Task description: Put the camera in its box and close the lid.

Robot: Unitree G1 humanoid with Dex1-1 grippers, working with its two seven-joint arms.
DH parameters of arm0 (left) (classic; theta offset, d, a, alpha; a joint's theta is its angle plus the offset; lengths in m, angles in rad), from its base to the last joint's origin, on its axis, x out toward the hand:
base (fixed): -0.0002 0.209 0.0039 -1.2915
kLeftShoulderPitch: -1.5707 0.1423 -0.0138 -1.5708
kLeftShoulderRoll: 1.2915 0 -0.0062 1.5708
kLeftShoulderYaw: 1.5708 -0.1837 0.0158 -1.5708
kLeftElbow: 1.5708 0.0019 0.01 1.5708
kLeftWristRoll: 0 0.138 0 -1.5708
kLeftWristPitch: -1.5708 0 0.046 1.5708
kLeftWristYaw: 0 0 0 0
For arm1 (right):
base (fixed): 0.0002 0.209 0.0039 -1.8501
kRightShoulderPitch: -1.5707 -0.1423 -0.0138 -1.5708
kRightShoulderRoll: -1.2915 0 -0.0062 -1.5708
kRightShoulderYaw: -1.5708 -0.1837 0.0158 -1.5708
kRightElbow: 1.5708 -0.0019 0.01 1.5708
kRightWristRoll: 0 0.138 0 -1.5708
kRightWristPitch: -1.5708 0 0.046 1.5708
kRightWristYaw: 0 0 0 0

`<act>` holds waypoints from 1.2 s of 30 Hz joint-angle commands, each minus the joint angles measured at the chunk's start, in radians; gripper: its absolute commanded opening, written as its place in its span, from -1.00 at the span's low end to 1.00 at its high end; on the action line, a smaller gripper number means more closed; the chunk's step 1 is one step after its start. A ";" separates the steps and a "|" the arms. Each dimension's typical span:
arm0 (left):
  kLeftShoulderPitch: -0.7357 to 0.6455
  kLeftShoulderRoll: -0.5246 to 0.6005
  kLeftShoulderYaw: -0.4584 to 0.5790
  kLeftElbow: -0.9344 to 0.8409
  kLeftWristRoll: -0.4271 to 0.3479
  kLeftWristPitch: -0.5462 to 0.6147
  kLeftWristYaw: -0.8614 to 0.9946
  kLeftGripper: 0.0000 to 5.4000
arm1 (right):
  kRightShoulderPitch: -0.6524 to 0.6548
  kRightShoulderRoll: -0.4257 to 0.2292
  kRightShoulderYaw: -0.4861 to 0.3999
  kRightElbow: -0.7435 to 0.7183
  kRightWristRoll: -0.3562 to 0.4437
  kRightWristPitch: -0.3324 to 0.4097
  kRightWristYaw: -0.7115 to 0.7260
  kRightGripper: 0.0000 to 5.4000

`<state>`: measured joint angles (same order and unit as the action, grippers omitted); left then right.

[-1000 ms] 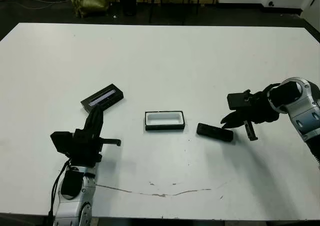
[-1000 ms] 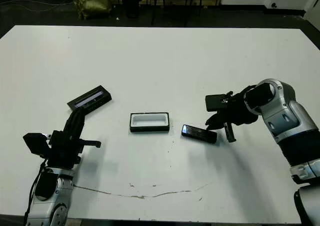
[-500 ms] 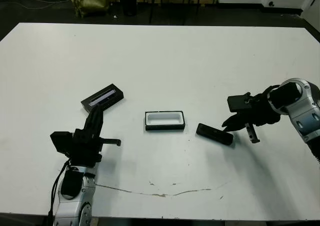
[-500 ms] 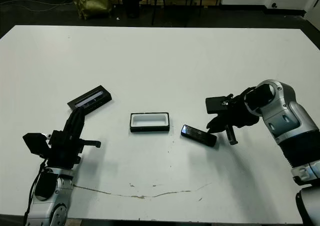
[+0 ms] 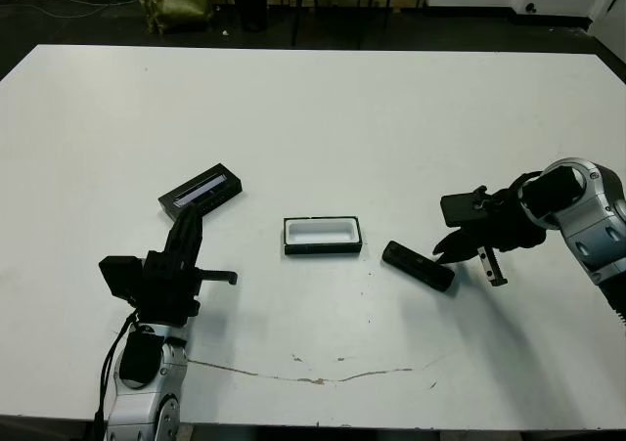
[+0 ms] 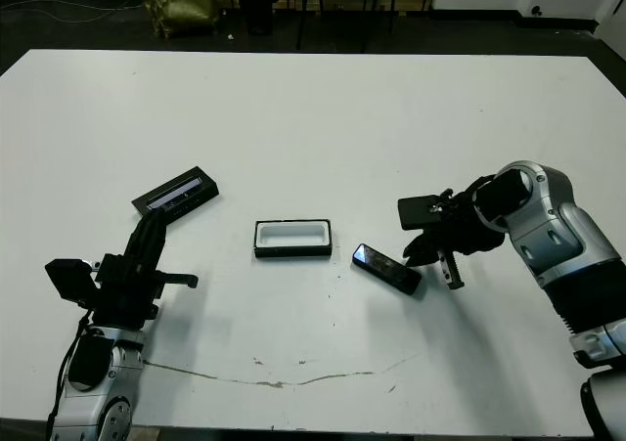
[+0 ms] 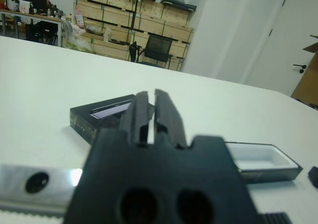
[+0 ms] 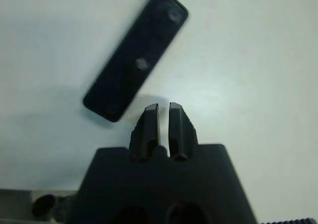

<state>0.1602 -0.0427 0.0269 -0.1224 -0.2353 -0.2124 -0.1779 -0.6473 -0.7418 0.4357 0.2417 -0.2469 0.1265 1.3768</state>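
The camera (image 5: 419,266), a slim black bar, lies flat on the table just right of the box (image 5: 322,236), askew to it. The box is a shallow black tray with white lining and has nothing in it. The lid (image 5: 200,189), black with a pale strip, lies apart at the left. My right gripper (image 5: 443,252) is shut on nothing, its tips right by the camera's right end; in the right wrist view the camera (image 8: 135,55) lies just beyond the fingers (image 8: 150,115). My left gripper (image 5: 188,218) is shut and points at the lid (image 7: 102,113) from the near side.
A thin brownish crack or stain (image 5: 323,374) runs across the white table (image 5: 323,109) near its front edge. Dark floor, chairs and clutter lie beyond the far edge.
My right gripper has shifted slightly toward the table's front edge. The camera has turned a little, its right end swinging nearer the front. The left arm, box and lid have not moved.
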 commanded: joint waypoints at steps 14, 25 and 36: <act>0.016 0.001 -0.003 0.010 0.015 0.006 0.012 -0.99 | 0.074 -0.088 -0.150 -0.093 -0.038 -0.073 -0.261 -1.00; 0.014 0.006 -0.008 0.018 0.015 -0.007 0.002 -0.99 | 0.282 -0.068 -0.415 -0.419 0.229 0.034 -0.377 -1.00; 0.021 0.005 -0.009 -0.001 0.008 0.022 0.009 -0.99 | 0.638 -0.019 -0.543 -0.729 0.249 0.100 -0.581 -1.00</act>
<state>0.1659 -0.0430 0.0155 -0.1237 -0.2303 -0.2103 -0.1754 -0.0442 -0.7668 -0.0925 -0.4776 -0.0119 0.2041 0.8029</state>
